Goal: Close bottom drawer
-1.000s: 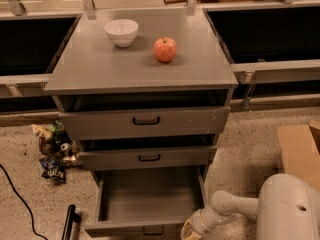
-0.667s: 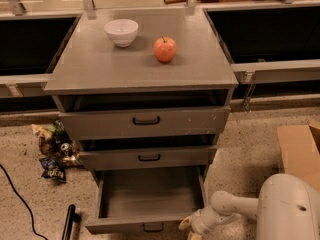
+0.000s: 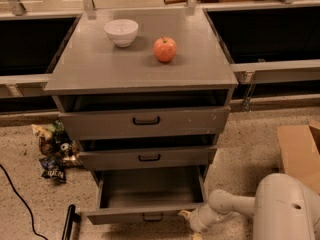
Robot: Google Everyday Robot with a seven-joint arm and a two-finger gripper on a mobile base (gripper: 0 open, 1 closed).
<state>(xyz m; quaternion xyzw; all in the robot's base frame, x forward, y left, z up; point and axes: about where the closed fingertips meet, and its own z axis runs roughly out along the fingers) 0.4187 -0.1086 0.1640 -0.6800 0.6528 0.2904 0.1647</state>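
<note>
The bottom drawer [image 3: 150,189] of the grey cabinet [image 3: 140,69] stands pulled out, its plain grey interior empty. Its low front panel [image 3: 125,216] carries a small black bar handle [image 3: 152,217]. My gripper [image 3: 189,223] sits low at the drawer front's right end, close to the floor, at the tip of my white arm [image 3: 235,206]. The middle drawer [image 3: 147,157] and the top drawer [image 3: 145,121] stand slightly out.
A white bowl [image 3: 121,32] and a red apple [image 3: 164,49] sit on the cabinet top. Snack packets [image 3: 54,151] lie on the floor at the left. A black cable [image 3: 17,199] and a black bar [image 3: 69,223] lie lower left. A cardboard box [image 3: 300,151] stands right.
The drawer front has moved a little back toward the cabinet. My gripper has moved slightly with it at the front's right end.
</note>
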